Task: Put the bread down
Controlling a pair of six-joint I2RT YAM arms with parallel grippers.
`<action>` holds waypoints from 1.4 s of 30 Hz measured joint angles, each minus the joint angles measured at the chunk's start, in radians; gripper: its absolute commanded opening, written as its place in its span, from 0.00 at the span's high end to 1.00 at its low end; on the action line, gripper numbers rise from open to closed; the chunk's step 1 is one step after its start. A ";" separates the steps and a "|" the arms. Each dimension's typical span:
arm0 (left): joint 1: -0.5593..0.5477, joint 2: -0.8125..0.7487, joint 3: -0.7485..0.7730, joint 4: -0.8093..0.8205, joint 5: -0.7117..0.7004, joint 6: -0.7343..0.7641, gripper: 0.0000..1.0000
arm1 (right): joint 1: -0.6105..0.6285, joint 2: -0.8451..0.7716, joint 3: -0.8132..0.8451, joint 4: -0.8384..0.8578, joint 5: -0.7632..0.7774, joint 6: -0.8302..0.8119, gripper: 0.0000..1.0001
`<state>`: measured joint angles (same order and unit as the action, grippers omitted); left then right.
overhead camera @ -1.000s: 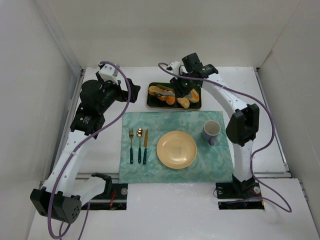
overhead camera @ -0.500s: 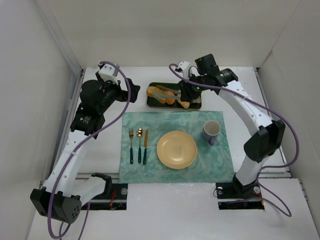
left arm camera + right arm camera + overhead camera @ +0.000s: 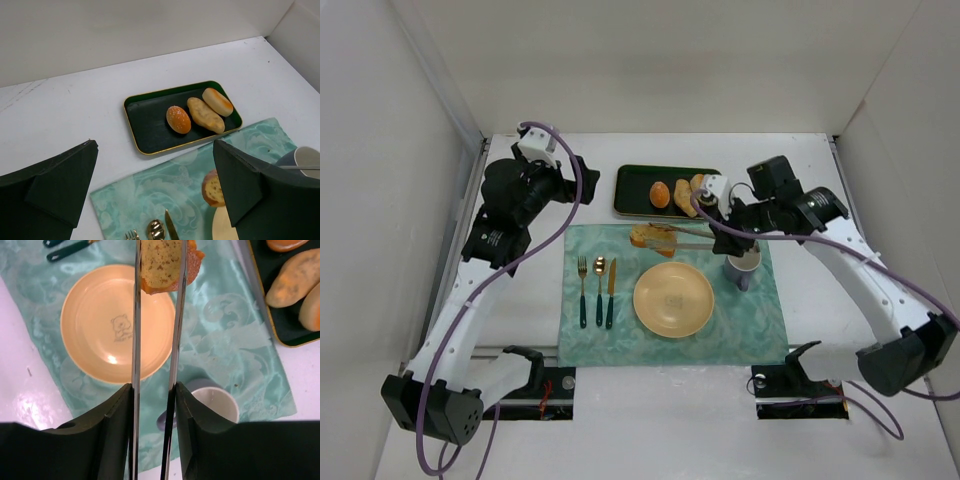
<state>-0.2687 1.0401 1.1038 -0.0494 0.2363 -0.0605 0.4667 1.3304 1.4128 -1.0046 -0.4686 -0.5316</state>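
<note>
Reaching leftward across the scene, the right hand [image 3: 656, 238] is pinching the bread [image 3: 644, 237] between the two long thin arms of the metal tongs it is holding; the arms are pressing on opposite sides of the slice, as the right wrist view is showing. The bread is hanging over the far part of the green mat [image 3: 620, 330], between the dark tray [image 3: 632, 180] on the far side and the yellow plate [image 3: 673, 299] on the near side. In the right wrist view its speckled crumb face is overlapping the plate's rim; whether it is touching anything below cannot be told. A grey mug [image 3: 743, 261] is standing on the mat just right of the plate. A fork [image 3: 583, 290], a spoon [image 3: 599, 288] and a knife [image 3: 611, 290] are lying side by side on the mat left of the plate. A round orange bun [image 3: 178, 119], a long roll [image 3: 205, 114] and a pale bun [image 3: 217, 101] are sitting in a row in the right half of the tray. The left hand [image 3: 154, 145] is hovering over the tabletop [image 3: 520, 420] left of the tray, its fingers spread wide with nothing between them.
</note>
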 measured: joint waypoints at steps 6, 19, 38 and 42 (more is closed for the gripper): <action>0.000 0.013 0.000 0.000 -0.002 0.000 0.00 | 0.000 -0.109 -0.127 -0.043 -0.019 -0.074 0.58; 0.000 0.013 0.000 0.000 -0.005 0.004 0.00 | 0.012 -0.187 -0.233 -0.122 -0.021 -0.253 0.58; 0.000 0.013 0.000 0.000 -0.006 0.005 0.00 | 0.019 -0.140 -0.301 -0.148 0.062 -0.356 0.42; 0.000 0.013 0.000 0.000 -0.006 0.005 0.00 | 0.019 -0.140 -0.301 -0.148 0.062 -0.358 0.40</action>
<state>-0.2687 1.0534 1.1038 -0.0494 0.2306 -0.0555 0.4862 1.1908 1.1114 -1.1526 -0.4068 -0.8898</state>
